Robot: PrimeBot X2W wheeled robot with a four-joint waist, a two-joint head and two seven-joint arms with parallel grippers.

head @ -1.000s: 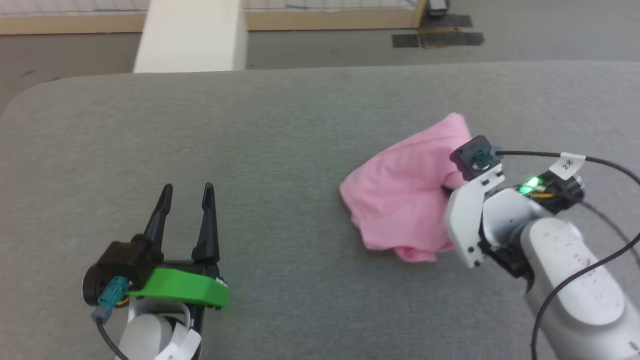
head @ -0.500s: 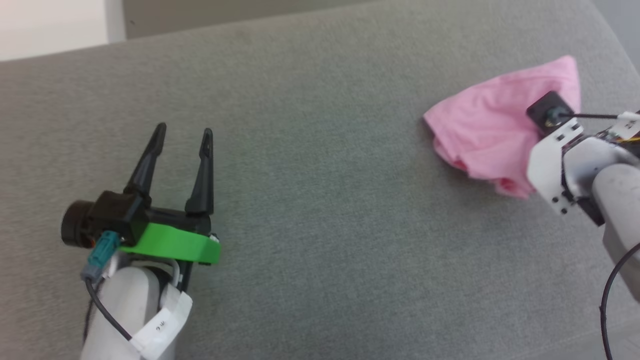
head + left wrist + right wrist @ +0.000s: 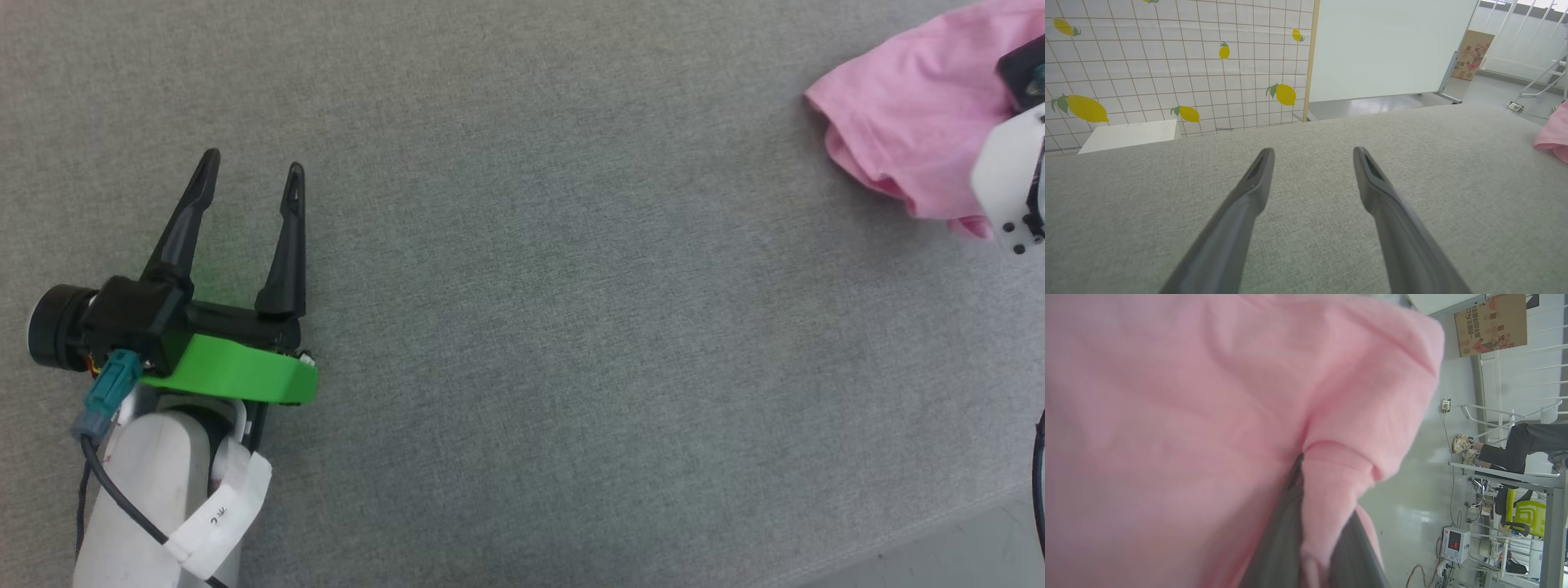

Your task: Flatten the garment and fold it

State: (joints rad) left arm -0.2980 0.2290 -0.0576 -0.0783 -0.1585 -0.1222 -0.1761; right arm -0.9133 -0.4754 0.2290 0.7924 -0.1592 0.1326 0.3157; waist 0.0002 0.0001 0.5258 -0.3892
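Thin, soft and light, the pink garment (image 3: 898,122) lies bunched toward the counter's (image 3: 522,327) right edge; the right end effector (image 3: 1323,498) clenches one fold, the left end effector (image 3: 251,161) is released and idle. It will likely droop limply, so edges or corners suit gripping best

I see a broad grey fabric surface (image 3: 571,327). Beyond its far edge I make out a grid-tiled wall (image 3: 1167,65) printed with yellow lemons, a plain white panel (image 3: 1384,45) beside it, a cardboard box (image 3: 1472,55) and glossy grey floor (image 3: 1372,105).
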